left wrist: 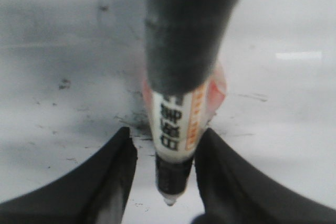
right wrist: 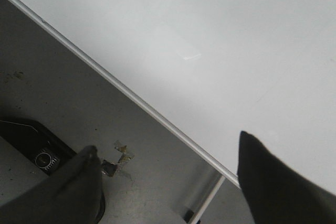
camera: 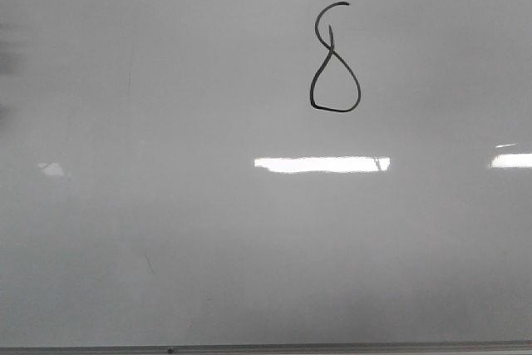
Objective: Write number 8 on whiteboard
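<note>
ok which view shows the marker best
The left wrist view: the marker fills the frame, between the left gripper's fingers, its tip visible, though blurred. The front view shows only the whiteboard and the number 8, no marker; the right wrist view shows none.

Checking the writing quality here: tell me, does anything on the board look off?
The number 8 on the whiteboard is malformed: its upper loop is a narrow, unclosed hook above a wide teardrop lower loop.

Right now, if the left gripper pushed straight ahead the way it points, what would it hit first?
Probably the whiteboard. The left gripper is opening around a marker whose tip leads toward the smudged surface, so the tip should touch first. How much gap remains is unclear.
</note>
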Controlling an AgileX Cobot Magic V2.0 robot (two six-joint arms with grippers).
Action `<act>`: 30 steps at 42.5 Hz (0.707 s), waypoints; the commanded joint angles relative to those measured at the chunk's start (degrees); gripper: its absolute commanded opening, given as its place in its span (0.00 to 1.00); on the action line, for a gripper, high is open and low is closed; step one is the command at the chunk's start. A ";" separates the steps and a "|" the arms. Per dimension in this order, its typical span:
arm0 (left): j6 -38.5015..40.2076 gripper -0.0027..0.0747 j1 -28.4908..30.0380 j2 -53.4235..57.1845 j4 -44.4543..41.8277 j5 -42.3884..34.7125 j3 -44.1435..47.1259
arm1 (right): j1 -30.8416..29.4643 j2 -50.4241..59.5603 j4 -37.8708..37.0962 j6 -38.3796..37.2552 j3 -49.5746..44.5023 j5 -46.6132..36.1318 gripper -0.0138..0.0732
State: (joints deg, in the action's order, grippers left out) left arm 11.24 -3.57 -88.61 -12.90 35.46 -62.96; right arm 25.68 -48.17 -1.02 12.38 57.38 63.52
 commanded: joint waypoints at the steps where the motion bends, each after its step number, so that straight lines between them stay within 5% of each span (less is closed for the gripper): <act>1: 0.51 0.53 -0.01 2.27 -0.03 -3.29 -1.57 | -0.33 0.66 -0.34 -0.36 1.54 -3.36 0.80; 15: -0.82 0.53 -3.38 16.15 -0.29 3.13 -1.57 | -0.33 4.20 -0.37 -9.12 1.46 -2.20 0.80; 30: -2.60 0.53 -22.29 36.45 1.66 7.39 5.48 | -0.33 12.90 -0.25 -9.27 -3.55 -3.11 0.80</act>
State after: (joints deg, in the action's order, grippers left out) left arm 8.65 -22.60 -56.80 -11.43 45.02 -58.39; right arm 25.68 -37.19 -1.02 3.38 54.11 63.96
